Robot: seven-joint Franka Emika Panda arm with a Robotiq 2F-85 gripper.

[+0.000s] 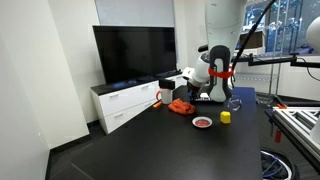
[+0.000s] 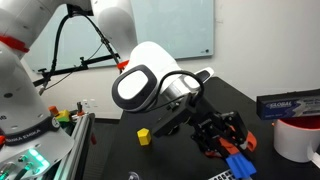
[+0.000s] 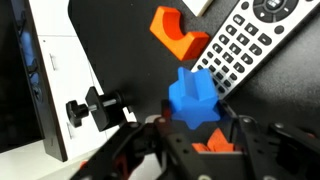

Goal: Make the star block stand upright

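The fingers (image 3: pixel 243 132) pinch the blue star block (image 3: pixel 194 98) half-closed, seemingly to turn it upright on the worktop (image 3: pixel 115 50).

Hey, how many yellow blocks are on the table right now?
1: the yellow block sits on the black table, apart from the arm; the arm may hide others.

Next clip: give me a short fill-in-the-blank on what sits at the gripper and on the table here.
1. The star block between the fingers of the gripper is coloured ____.
2. In the wrist view, the flat device with rows of buttons, beside the orange block, is a ____ control.
3. The small cube lying apart on the black table is ____.

Missing words: blue; remote; yellow.
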